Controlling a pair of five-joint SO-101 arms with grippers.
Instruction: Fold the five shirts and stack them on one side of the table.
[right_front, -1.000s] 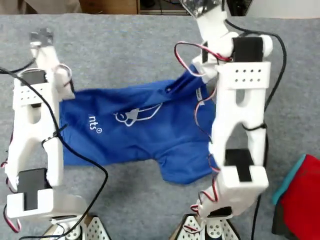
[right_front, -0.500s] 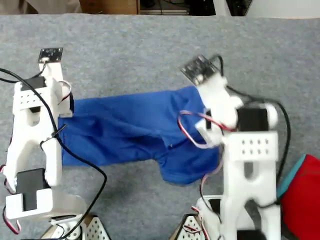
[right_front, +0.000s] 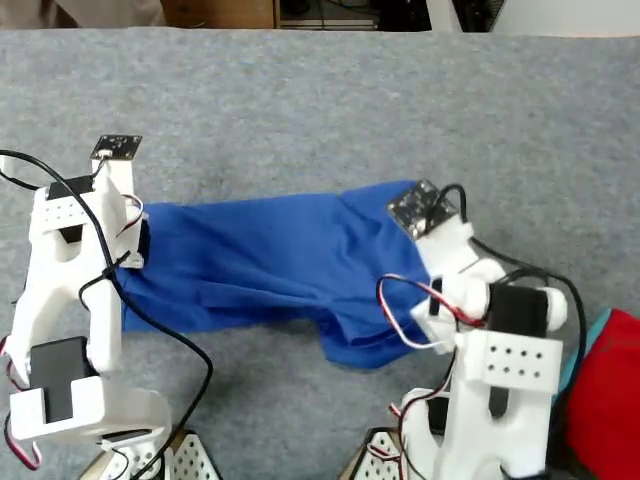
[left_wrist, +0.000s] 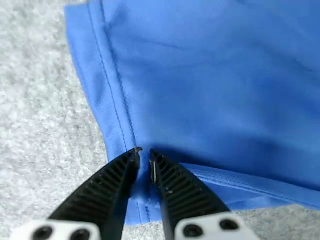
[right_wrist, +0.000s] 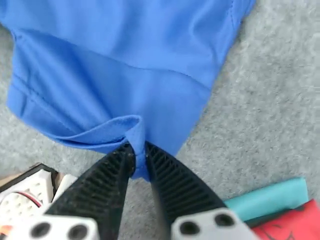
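One shirt in play: the blue shirt (right_front: 270, 260) lies across the middle of the grey table (right_front: 300, 90), doubled into a long band, with a sleeve (right_front: 362, 345) bulging out toward the arm bases.
Hold at the left end: the left gripper (left_wrist: 142, 155) has its fingers pressed together on the stitched hem (left_wrist: 100, 85), with cloth pinched between them.
Hold at the right end: the right gripper (right_wrist: 137, 150) is clamped on a rolled lip of fabric beside the sleeve.
Likely handling: light, limp and smooth. It should sag between the two holds, and the layers may slide over each other rather than keep a crease.
Best purchase: probably the hems and seams, where the cloth is thicker, pinching through every layer so none is left behind.
Some neighbours: a red cloth (right_front: 605, 400) and a teal cloth (right_wrist: 265, 200) sit at the table's right edge, near the blue shirt but apart from it.
Hard to tell: both are cut off, so whether they are shirts, folded or stacked, is unclear. The right arm (right_front: 500, 350) covers that corner of the shirt from above. How many layers each pinch holds cannot be made out.
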